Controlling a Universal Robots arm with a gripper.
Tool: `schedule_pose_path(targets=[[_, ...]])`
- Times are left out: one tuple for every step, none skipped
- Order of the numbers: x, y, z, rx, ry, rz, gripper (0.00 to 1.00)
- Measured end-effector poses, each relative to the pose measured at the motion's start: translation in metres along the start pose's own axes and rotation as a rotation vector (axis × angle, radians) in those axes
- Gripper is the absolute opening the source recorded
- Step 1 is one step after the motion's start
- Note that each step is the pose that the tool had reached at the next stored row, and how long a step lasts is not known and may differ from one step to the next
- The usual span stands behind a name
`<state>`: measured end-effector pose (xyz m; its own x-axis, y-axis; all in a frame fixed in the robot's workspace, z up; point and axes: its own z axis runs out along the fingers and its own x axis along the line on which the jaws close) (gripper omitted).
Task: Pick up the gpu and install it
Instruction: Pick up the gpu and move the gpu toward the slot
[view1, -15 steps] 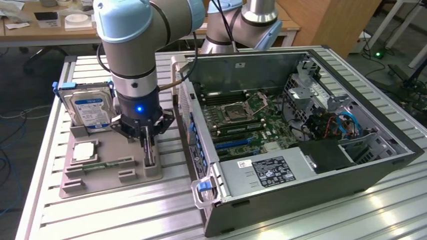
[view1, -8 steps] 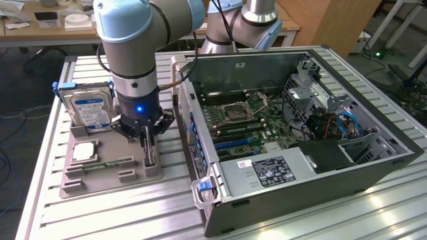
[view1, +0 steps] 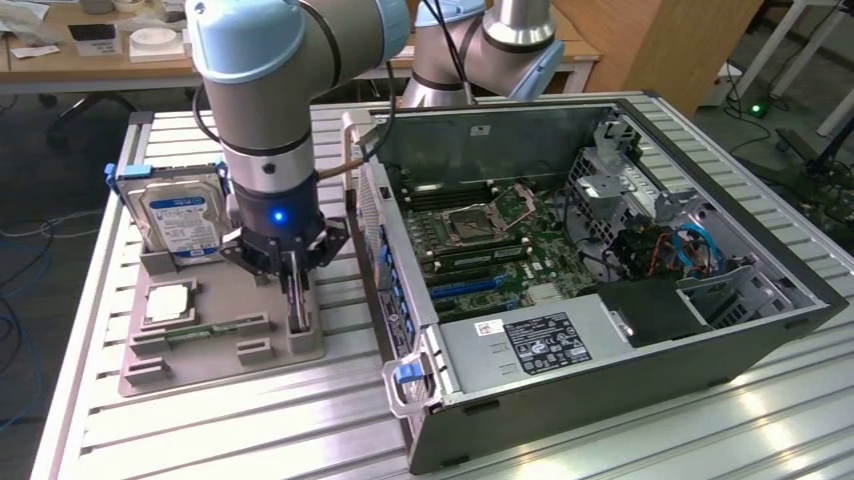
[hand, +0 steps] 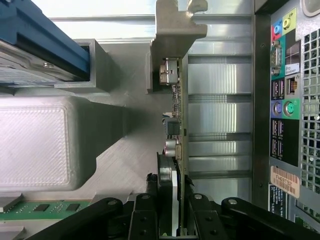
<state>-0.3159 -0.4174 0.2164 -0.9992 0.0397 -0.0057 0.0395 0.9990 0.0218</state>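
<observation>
My pincer (hand: 172, 210) clamps the gpu (hand: 178, 120) in its holder (view1: 200, 360).
Best lifted straight up, I judge, keeping the card square so nothing snags.

Robotics lab: robot arm (view1: 267, 110) over a slotted aluminium table (view1: 267, 430), opened PC tower (view1: 601, 250), grey parts fixture (view1: 254, 355). Cluttered wooden desk (view1: 94, 68) beyond the table's far edge, loose cables (view1: 16, 330) on the floor.
</observation>
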Motion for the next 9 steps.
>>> schedule_pose_path(targets=[[0.0,0.0,-0.0013,-0.0009,0.0001,0.0,0.28],[-0.0001,0.0,-0.0028,-0.0018,0.0001,0.0,0.28],[-0.0001,0.0,-0.0042,-0.0026,0.0001,0.0,0.28],[-0.0001,0.0,-0.0057,-0.0035,0.0003,0.0,0.28],[-0.0001,0.0,-0.0071,-0.0049,0.0002,0.0,0.28],[-0.0001,-0.0001,-0.008,-0.0064,0.0003,0.0,0.28],[-0.0001,-0.0002,-0.0088,-0.0078,0.0004,0.0,0.28],[-0.0001,-0.0002,-0.0092,-0.0092,0.0003,0.0,0.28],[-0.0001,-0.0003,-0.0095,-0.0101,0.0003,0.0,0.28]])
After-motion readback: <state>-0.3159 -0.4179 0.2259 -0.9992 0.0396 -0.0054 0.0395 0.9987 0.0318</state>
